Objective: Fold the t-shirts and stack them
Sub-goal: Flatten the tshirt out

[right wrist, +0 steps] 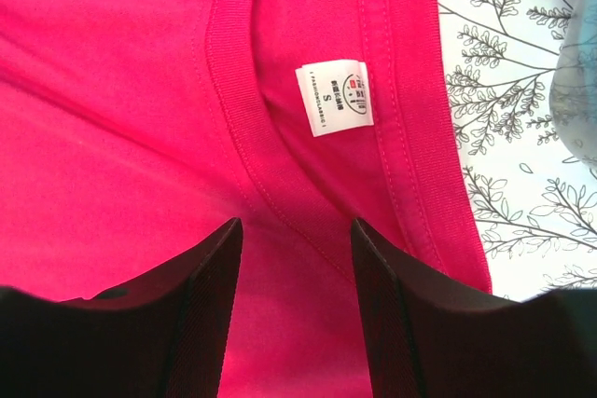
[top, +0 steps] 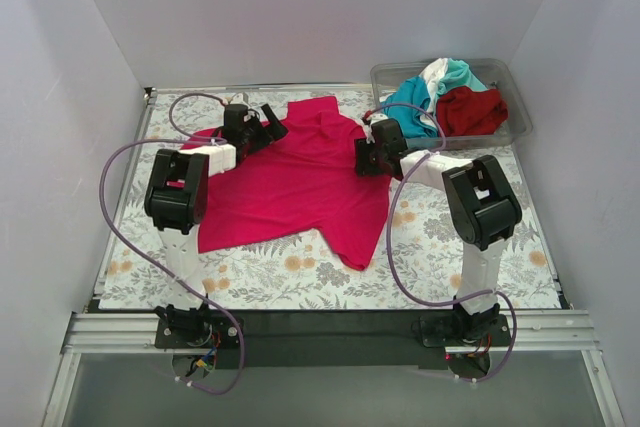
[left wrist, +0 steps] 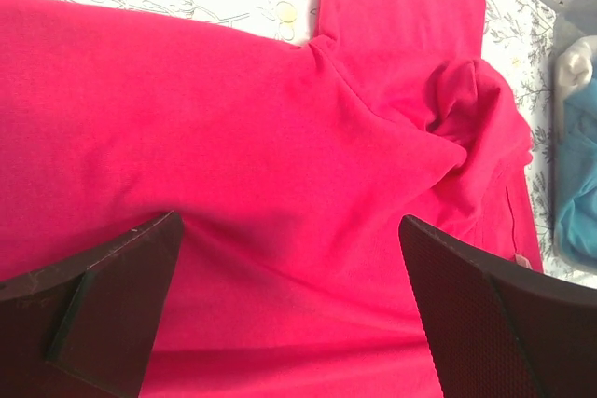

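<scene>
Barely started: left gripper [top: 262,129], fingers spread and empty, hovers over the magenta-pink shirt [top: 290,187], which lies unfolded mid-table toward the far edge. Right gripper [top: 368,157] is partly closed at the collar [right wrist: 238,109]. Teal shirt [top: 412,107], white shirt [top: 435,72] and dark red shirt [top: 470,112] are heaped in the clear bin [top: 512,82] at the far right corner, unfolded.

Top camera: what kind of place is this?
Probably a robot test booth: plain white walls enclose a floral-patterned table, with a black left arm and right arm on a metal rail.
</scene>
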You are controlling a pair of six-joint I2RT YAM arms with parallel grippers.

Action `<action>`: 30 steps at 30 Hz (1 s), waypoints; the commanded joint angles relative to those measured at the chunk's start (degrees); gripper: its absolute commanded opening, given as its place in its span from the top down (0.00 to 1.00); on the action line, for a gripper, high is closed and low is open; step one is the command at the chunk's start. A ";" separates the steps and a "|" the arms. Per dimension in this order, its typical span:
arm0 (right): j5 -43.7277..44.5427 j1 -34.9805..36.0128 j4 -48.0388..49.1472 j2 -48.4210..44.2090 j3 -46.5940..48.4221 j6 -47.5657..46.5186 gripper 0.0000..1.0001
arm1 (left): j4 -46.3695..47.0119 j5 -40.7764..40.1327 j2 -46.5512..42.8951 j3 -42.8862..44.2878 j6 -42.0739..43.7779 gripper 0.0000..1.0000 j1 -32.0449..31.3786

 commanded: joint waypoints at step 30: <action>4.06 13.99 3.83 -16.10 -11.97 -3.77 0.52 | -5.83 -11.28 -23.35 -27.10 -2.64 0.02 10.63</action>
